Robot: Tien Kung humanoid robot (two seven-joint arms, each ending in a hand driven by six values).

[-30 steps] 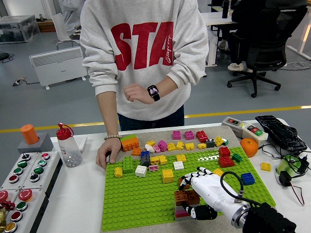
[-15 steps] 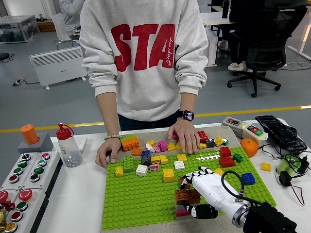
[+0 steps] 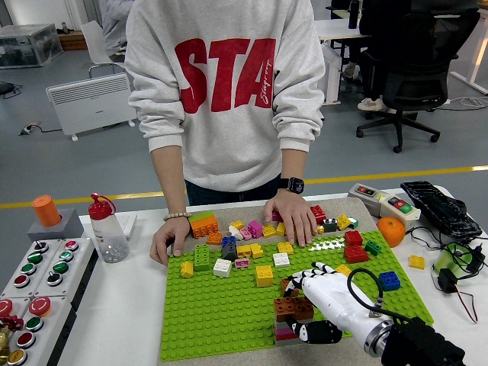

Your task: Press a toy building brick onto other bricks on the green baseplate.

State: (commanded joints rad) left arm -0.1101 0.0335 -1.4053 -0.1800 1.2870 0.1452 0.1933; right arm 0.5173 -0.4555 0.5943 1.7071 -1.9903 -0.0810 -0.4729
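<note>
The green baseplate (image 3: 221,309) covers the table's middle, with loose bricks scattered along its far edge. My right hand (image 3: 316,293), white with black fingertips, comes in from the lower right and rests on a brown brick stack (image 3: 293,308); its fingers curl over the stack's top. A pink brick (image 3: 286,333) sits at the stack's foot. No left hand shows. A person stands at the far side with one hand (image 3: 169,236) flat on the plate's far left corner and the other hand (image 3: 290,215) resting on the bricks at the far edge.
A button box (image 3: 30,282) lies at the left, with a bottle (image 3: 107,229) behind it. An orange (image 3: 391,230), a controller (image 3: 385,202) and cables (image 3: 450,259) crowd the right side. Red (image 3: 353,246), blue (image 3: 389,280) and yellow (image 3: 263,276) bricks stand on the plate.
The person's raised hand with the watch has come down onto the bricks at the plate's far edge. My right hand has stayed on the brown stack.
</note>
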